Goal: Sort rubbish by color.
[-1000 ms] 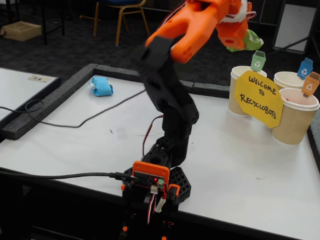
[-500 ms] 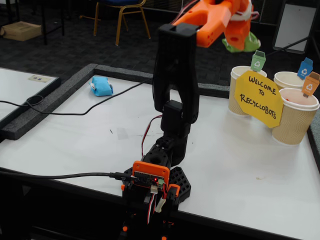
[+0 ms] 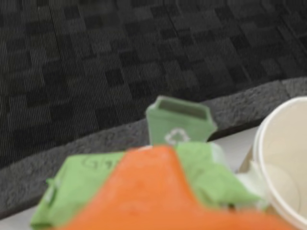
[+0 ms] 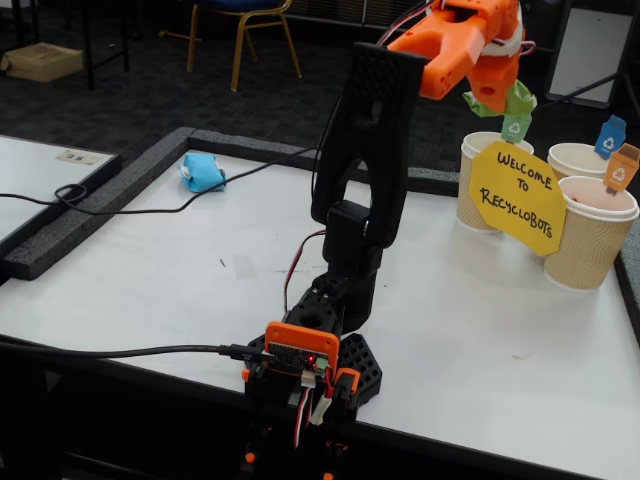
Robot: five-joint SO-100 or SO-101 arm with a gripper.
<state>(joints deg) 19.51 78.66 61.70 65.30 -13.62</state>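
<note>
My orange gripper (image 4: 497, 93) hangs high at the right of the fixed view, shut on a green crumpled paper wad (image 4: 508, 100). The wad sits just above the green tag (image 4: 516, 128) of the leftmost paper cup (image 4: 474, 190). In the wrist view an orange finger (image 3: 148, 191) covers the middle of the green wad (image 3: 79, 184). Behind it stands the green tag (image 3: 178, 125), and another cup's white rim (image 3: 261, 158) is at the right. A light blue wad (image 4: 203, 172) lies on the table at the far left.
Two more paper cups carry a blue tag (image 4: 610, 136) and an orange tag (image 4: 622, 168). A yellow sign (image 4: 520, 196) leans on the cups. A black cable (image 4: 150, 205) crosses the white table (image 4: 470, 330). A dark foam border (image 4: 90, 210) runs along its far edge.
The arm has moved a little right and down, carrying the green wad to just above the green-tagged cup. The blue wad has not moved.
</note>
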